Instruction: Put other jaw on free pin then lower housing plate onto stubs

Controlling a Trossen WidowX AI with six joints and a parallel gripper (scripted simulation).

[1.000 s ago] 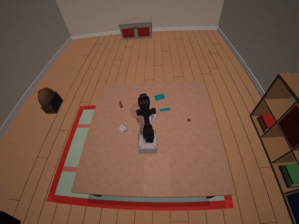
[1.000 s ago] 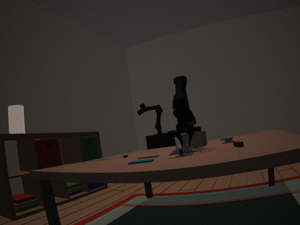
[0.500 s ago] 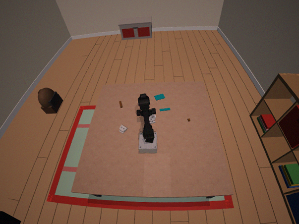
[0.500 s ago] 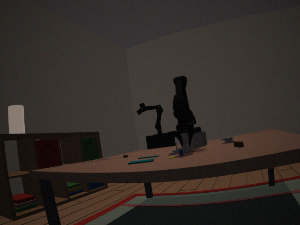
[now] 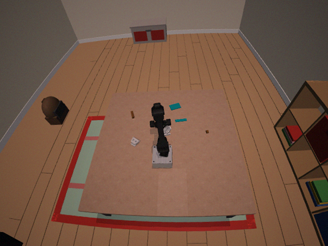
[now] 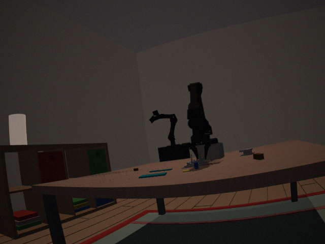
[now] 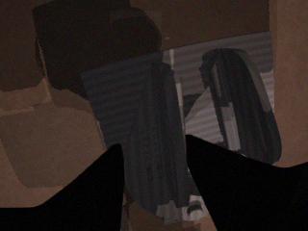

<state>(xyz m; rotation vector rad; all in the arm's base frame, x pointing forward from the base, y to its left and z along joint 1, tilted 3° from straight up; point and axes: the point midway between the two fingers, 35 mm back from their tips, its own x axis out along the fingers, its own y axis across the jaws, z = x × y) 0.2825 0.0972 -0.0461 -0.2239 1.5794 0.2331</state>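
Seen from above, with 12 o'clock at the far edge of the table (image 5: pixel 170 186) (image 6: pixel 223 177), your arm (image 5: pixel 160 132) (image 6: pixel 195 113) reaches from its pedestal (image 5: pixel 162 164) (image 6: pixel 220 151) toward 12. Your fingers (image 6: pixel 207 151) stand partly open, clamped on a grey upright piece (image 6: pixel 200 151) (image 7: pixel 159 159), apparently one of the toothed pair. In the wrist view it occupies the gap and extends beyond the tips toward 12. The second piece (image 7: pixel 247 108) lies toward 2 o'clock, over the ribbed base (image 5: pixel 167 131) (image 6: pixel 188 165) (image 7: pixel 262 44). You cannot tell from these views whether the held piece is seated on its pin or whether the teeth mesh.

Taking the base as the dial's centre, you find the housing plate (image 5: pixel 134 141) (image 6: pixel 246 151), pale and marked with two dark spots, well apart at 8 o'clock on the table and off the stubs. The broad teal slab (image 5: pixel 175 106) (image 6: pixel 152 175) lies between 12 and 1, the narrow teal bar (image 5: pixel 181 120) (image 6: pixel 160 170) between 1 and 2, the small cube (image 5: pixel 207 131) (image 6: pixel 135 169) at 3, and the brown block (image 5: pixel 132 114) (image 6: pixel 258 156) at 10. In the exterior view, a blue peg (image 6: pixel 196 165) stands just beside the base.
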